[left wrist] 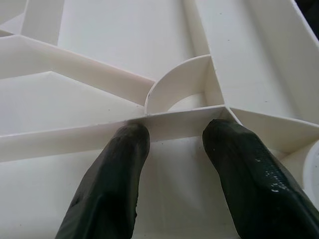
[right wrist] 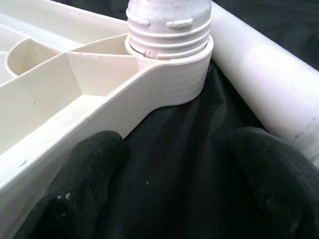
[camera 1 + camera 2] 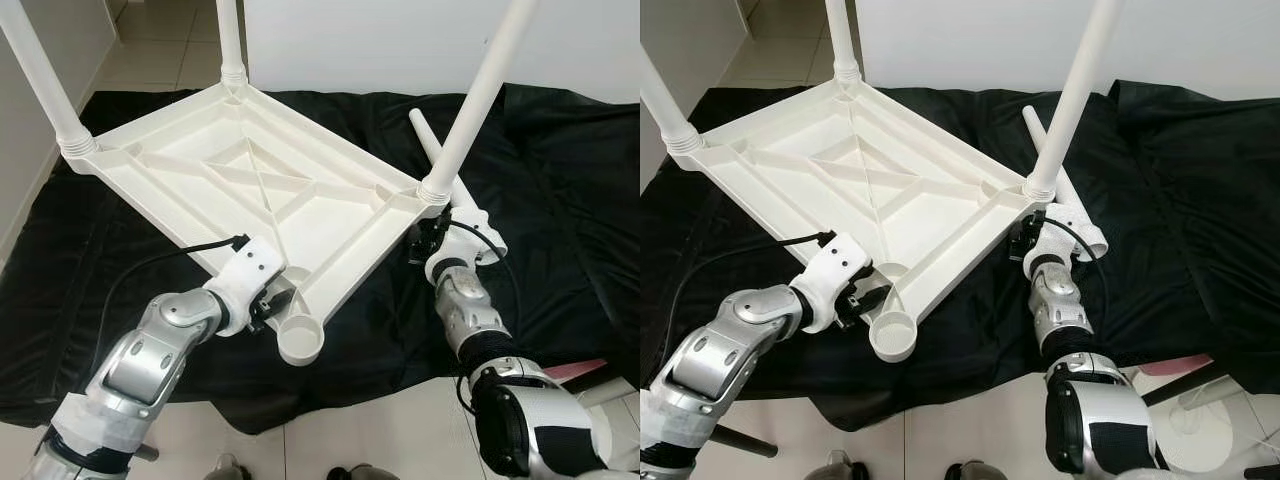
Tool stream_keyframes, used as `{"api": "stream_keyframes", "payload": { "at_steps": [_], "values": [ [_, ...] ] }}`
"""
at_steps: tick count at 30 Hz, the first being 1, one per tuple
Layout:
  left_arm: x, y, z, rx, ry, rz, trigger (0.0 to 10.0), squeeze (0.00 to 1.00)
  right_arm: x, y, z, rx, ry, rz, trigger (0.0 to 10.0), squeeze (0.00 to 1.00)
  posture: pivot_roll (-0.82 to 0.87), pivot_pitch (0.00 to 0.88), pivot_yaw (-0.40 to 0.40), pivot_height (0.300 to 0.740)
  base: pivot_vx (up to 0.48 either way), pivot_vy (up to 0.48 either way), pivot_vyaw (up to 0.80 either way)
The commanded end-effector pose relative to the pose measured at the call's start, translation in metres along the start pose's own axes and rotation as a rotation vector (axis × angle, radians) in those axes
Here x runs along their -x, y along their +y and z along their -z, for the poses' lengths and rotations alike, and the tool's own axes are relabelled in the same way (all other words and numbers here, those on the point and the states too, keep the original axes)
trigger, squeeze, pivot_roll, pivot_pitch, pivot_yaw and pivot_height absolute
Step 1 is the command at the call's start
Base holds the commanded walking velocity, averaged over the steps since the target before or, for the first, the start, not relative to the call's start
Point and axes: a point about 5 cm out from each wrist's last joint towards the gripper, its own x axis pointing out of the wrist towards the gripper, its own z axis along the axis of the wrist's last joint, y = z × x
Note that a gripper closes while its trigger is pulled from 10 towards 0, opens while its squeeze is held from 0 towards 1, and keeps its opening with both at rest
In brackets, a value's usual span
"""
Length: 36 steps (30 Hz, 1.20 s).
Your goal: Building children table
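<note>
The white plastic table top (image 3: pixel 250 190) lies upside down on a black cloth. Three white legs stand screwed into its corners, at the right (image 3: pixel 480 90), left (image 3: pixel 40 80) and back (image 3: pixel 230 40). The near corner socket (image 3: pixel 301 341) is empty. A loose fourth leg (image 3: pixel 1080 222) lies on the cloth behind the right corner. My left gripper (image 1: pixel 174 134) is open, its fingertips (image 1: pixel 127 142) against a rib of the underside beside the empty socket. My right gripper (image 2: pixel 169 164) is open over the cloth, just short of the right corner socket (image 2: pixel 169 50), with the loose leg (image 2: pixel 269 84) alongside.
The black cloth (image 3: pixel 560 200) spreads wide to the right and behind. White floor tiles (image 3: pixel 380 440) border it in front. A white wall (image 3: pixel 380 40) stands at the back. A reddish flat thing (image 3: pixel 585 372) lies at the cloth's right front corner.
</note>
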Motion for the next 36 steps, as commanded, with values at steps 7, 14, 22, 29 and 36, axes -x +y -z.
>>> {"api": "stream_keyframes", "payload": {
  "at_steps": [7,14,22,29,36],
  "values": [
    [-0.011,-0.018,-0.021,-0.009,-0.076,0.051,10.0,0.00,-0.003,0.032,0.002,0.047,0.051,-0.166,10.0,0.00,0.04,0.079,-0.069,0.740,0.000,0.000,0.00],
    [-0.020,-0.028,-0.035,-0.005,-0.116,0.073,10.0,0.00,-0.005,0.046,0.000,0.087,0.063,-0.223,10.0,0.00,0.04,0.076,-0.066,0.740,0.000,0.000,0.00],
    [-0.020,-0.027,-0.040,-0.003,-0.125,0.061,10.0,0.00,-0.005,0.046,0.001,0.102,0.058,-0.228,10.0,0.00,0.04,0.078,-0.064,0.740,0.000,0.000,0.00],
    [-0.011,-0.001,-0.049,-0.020,-0.107,-0.061,10.0,0.00,-0.003,0.041,0.007,0.103,0.066,-0.207,10.0,0.00,0.04,0.085,-0.050,0.740,0.000,0.000,0.00],
    [-0.005,0.028,-0.059,0.007,-0.114,-0.263,10.0,0.00,-0.001,0.041,0.012,0.101,0.071,-0.202,10.0,0.00,0.04,0.093,-0.039,0.740,0.000,0.000,0.00]
  ]
}}
